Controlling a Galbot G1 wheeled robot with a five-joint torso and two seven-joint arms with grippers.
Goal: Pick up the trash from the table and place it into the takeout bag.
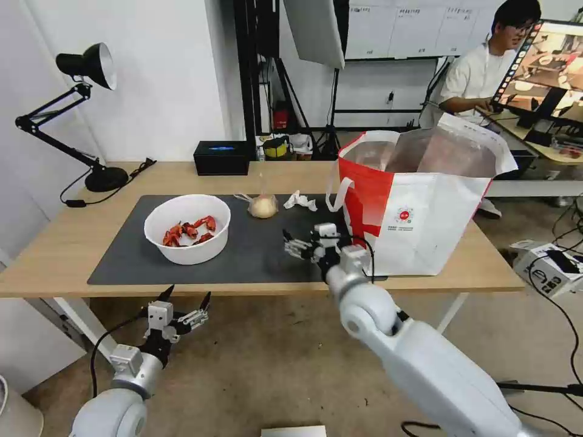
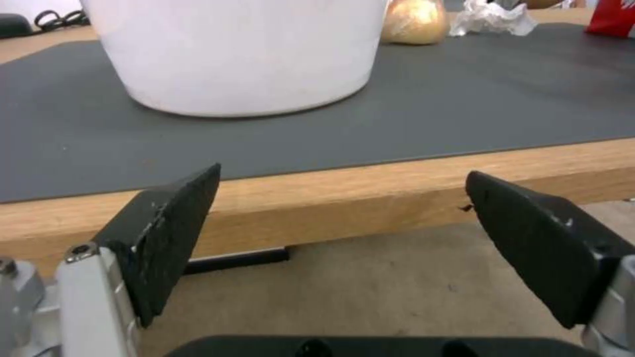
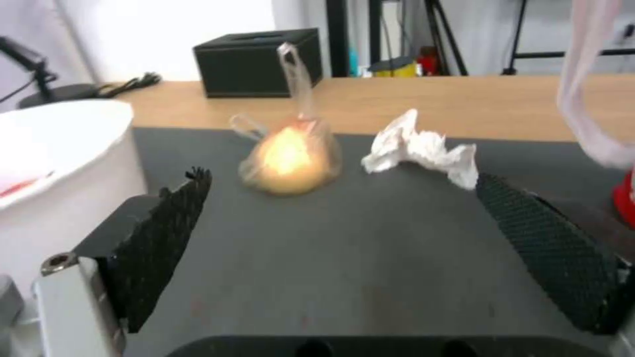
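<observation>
Presently the right gripper [image 3: 344, 238] hovers over the mat [image 3: 370, 277], jaws spread and empty. Straight ahead of the jaws lie the small bag [image 3: 291, 158] and crumpled tissue [image 3: 423, 148], tissue nearer the bag-side finger. Left gripper [image 2: 344, 238], also spread, waits below the table edge [image 2: 370, 188].

We count 1 white bowl [image 1: 187, 228] of red shells, 1 small clear bag [image 1: 263, 206], 1 crumpled tissue [image 1: 300, 201] and 1 takeout bag [image 1: 419, 200] at right, plus 1 black tissue box [image 1: 222, 158], 1 desk lamp [image 1: 79, 109] at upper left, and 2 grippers.
</observation>
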